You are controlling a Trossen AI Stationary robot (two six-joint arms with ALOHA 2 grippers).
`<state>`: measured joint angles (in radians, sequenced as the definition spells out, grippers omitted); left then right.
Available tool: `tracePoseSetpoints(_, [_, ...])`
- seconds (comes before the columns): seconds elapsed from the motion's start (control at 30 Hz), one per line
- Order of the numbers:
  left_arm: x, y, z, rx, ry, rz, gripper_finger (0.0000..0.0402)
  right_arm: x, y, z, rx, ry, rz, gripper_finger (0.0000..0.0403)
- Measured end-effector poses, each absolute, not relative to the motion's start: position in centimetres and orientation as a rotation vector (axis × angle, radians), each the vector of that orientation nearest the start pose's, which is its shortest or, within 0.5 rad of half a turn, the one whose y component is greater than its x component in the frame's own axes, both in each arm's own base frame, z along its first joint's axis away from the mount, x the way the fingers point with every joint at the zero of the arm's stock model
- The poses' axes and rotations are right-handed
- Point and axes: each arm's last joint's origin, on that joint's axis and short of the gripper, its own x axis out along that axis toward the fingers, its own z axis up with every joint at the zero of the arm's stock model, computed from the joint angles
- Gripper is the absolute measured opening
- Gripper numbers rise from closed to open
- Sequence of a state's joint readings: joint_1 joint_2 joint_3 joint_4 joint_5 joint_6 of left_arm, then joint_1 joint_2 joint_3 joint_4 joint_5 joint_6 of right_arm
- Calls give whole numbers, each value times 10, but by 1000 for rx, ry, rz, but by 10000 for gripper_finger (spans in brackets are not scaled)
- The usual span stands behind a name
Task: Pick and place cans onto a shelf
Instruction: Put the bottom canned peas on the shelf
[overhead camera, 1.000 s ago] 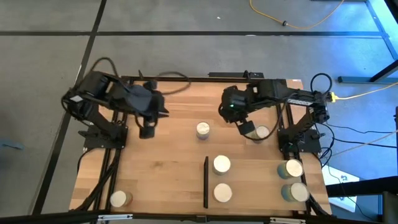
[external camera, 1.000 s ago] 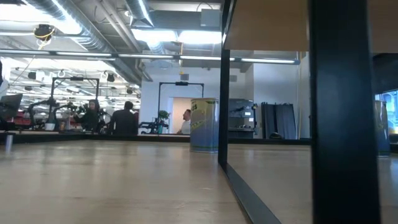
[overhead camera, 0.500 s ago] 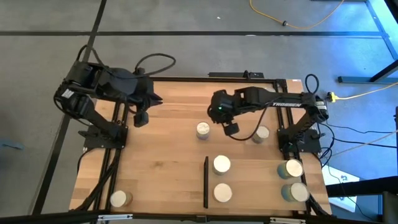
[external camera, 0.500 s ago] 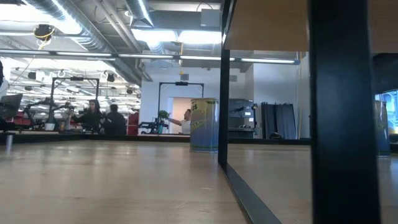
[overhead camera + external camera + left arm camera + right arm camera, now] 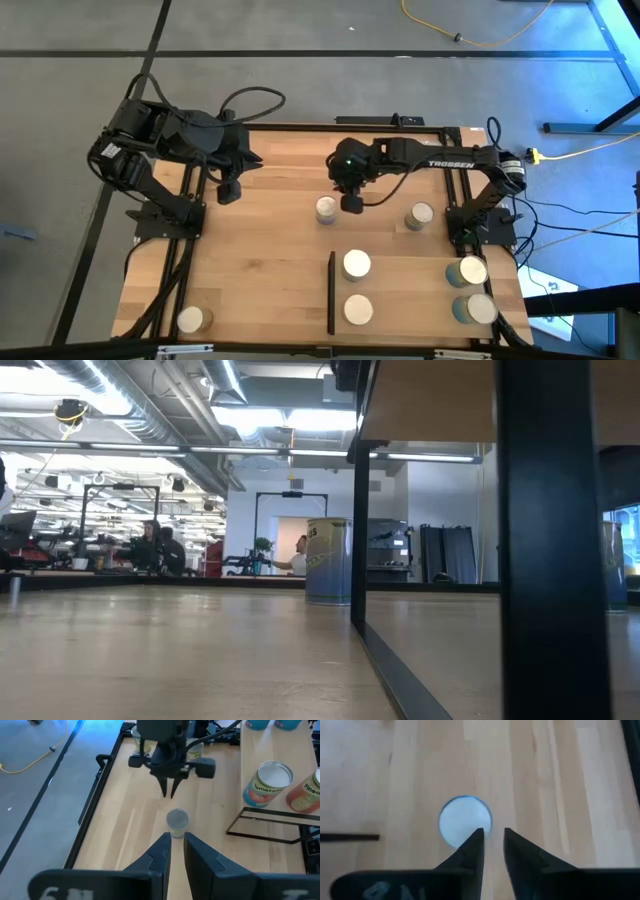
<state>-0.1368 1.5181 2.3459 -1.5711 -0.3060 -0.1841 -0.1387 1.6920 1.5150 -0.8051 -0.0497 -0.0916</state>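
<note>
State of the task: four cans stand upright on the shelf (image 5: pixel 410 290), two by its black bar (image 5: pixel 331 292) at the left edge and two at its right edge. Four more are on the bare table (image 5: pixel 270 260): the middle can (image 5: pixel 326 209), the right can (image 5: pixel 419 215) just far of the shelf, and the near-left can (image 5: pixel 191 319) in the table's near left corner. The fourth is at the table's far right, hidden by the right arm in the high view. By this count the job is roughly half done, with at least four cans left to lift and set down.

The right gripper (image 5: pixel 352 204) hangs just right of the middle can and does not enclose it. In the right wrist view its fingers stand narrowly parted with nothing between them, and the can's pale top lies just beyond one fingertip. The left gripper (image 5: pixel 229 192) hovers over bare wood at the far left, its fingers also narrowly parted and empty, well apart from every can.

Change from a second ago: the right gripper was then at the right can and has swung left to the middle can. The right can stands about where it was. The left arm has drawn back toward the far left edge. The shelf holds the same four cans.
</note>
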Motion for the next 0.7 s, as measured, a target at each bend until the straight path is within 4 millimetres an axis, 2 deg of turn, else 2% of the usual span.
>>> tracePoseSetpoints(0.27, [197, -18, 524, -12, 707, 227, 44, 355, -55, 277, 172, 959, -129, 74])
tracePoseSetpoints(0.4, [197, -18, 524, -12, 707, 227, 44, 355, -56, 262, 272, 964, -82, 74])
tracePoseSetpoints(0.7, [197, -18, 524, -10, 708, 226, 44, 352, -55, 238, 325, 962, -104, 74])
